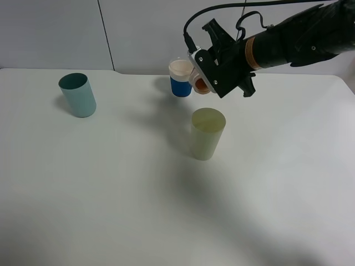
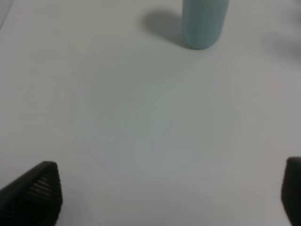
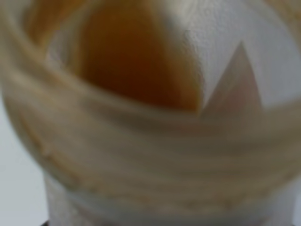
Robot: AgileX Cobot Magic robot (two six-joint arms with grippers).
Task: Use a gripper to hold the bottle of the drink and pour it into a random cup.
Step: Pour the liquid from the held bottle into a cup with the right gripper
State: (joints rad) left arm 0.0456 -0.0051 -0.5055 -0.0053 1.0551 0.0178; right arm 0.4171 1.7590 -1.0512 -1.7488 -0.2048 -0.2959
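Note:
My right gripper (image 1: 206, 76) is shut on the drink bottle (image 1: 200, 84) and holds it tilted in the air, mouth toward the exterior camera, above and behind the pale yellow-green cup (image 1: 207, 133). Only the bottle's open neck and brown drink show past the black hand. The right wrist view is filled by the blurred bottle neck (image 3: 141, 155) with brown drink inside. The yellow-green cup stands upright near the table's middle. My left gripper (image 2: 164, 197) is open over bare table; only its two fingertips (image 2: 35, 190) show. It is out of the exterior view.
A teal-green tumbler (image 1: 78, 95) stands at the far left; it also shows in the left wrist view (image 2: 203, 21). A white cup with a blue band (image 1: 181, 78) stands at the back, just left of the bottle. The white table's far edge (image 1: 83, 70) meets a grey wall.

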